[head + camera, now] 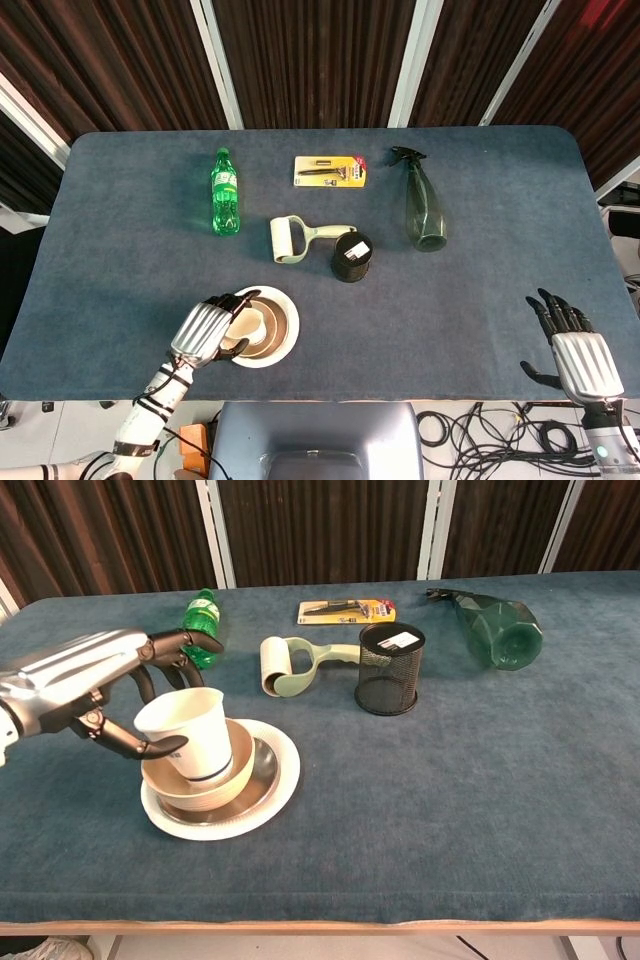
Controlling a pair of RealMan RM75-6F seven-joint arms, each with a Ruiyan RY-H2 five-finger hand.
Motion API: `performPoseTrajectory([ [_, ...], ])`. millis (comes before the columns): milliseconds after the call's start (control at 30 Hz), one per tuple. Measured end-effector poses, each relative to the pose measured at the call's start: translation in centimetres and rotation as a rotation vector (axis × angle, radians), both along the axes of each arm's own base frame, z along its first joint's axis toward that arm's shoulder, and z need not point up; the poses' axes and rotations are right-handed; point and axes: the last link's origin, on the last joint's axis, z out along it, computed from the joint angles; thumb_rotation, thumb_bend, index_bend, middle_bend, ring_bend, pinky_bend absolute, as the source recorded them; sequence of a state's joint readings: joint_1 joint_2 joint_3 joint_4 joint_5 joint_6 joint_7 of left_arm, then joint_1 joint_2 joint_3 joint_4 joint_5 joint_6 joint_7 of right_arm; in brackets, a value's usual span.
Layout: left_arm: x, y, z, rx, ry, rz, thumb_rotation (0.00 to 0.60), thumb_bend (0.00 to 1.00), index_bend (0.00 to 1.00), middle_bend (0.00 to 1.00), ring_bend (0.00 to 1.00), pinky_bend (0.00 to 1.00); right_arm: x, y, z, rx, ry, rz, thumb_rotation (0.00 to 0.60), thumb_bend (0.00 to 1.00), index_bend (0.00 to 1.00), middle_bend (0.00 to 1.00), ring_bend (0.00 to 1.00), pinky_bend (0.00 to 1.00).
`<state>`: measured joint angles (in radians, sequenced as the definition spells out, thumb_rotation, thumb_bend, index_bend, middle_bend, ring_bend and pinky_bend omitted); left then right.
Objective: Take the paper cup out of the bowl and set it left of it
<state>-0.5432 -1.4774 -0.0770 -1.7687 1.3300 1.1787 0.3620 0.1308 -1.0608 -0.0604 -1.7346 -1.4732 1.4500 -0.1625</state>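
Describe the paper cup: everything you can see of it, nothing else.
The paper cup is white or cream, tapered, open end up, with a thin dark line around its lower part. It looks empty and is tilted slightly. The left hand grips it near the rim, fingers curled around its left side. Its base is partly lifted yet still inside the beige bowl, which sits on a white plate near the table's front left. The head view shows it mostly visible between the thumb and fingers.

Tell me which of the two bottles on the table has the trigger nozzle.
The dark translucent spray bottle, lying at the far right beside the mesh cup. The other, the green soda bottle at far left, has a plain screw cap.
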Motion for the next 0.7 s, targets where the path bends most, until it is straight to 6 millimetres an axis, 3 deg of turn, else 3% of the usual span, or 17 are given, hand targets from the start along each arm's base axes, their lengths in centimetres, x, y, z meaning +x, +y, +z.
performPoseTrajectory([
  [200, 0.0, -0.9, 2.7, 0.025, 0.01, -0.017, 0.6, 0.3, 0.19, 0.35, 0.31, 0.44, -0.1, 0.6, 0.0, 0.036, 0.008, 0.015, 0.6, 0.1, 0.12, 0.02, 0.06, 0.18],
  [433, -1.8, -2.2, 6.2, 0.099, 0.068, 0.018, 0.6, 0.3, 0.19, 0.35, 0.31, 0.44, -0.2, 1.1, 0.0, 0.07, 0.024, 0.019, 0.6, 0.1, 0.12, 0.02, 0.06, 0.18],
  [700, -5.0, -3.3, 7.3, 0.163, 0.134, 0.065, 0.6, 0.3, 0.19, 0.35, 0.31, 0.44, -0.3, 1.4, 0.1, 0.071, 0.018, 0.025, 0.6, 0.1, 0.12, 0.02, 0.06, 0.18],
])
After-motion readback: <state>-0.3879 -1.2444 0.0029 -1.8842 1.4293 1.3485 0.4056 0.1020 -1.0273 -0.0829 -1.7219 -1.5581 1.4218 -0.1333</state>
